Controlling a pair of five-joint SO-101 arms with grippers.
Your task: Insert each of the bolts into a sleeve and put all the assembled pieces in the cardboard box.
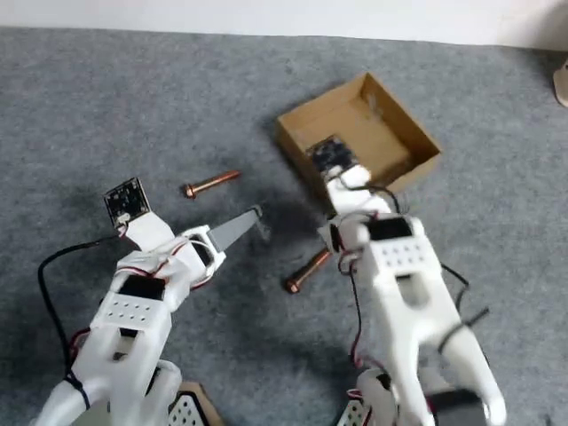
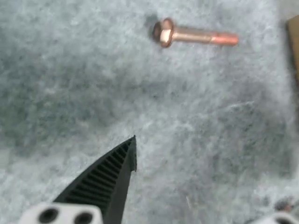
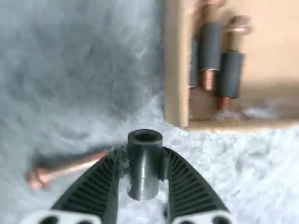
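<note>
The right fingers (image 3: 96, 186) pinch one black tubular sleeve (image 3: 144, 168), two copper hex-head bolts (image 1: 211, 184) (image 1: 307, 271) lie at 7–8 o'clock off the cardboard box (image 1: 302, 146), and the left fingers are wide open.

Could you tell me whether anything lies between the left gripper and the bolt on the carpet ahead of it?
Nothing visible does. Only bare grey carpet lies between the left gripper and the bolt; the cardboard box sits off to the side of that path.
</note>
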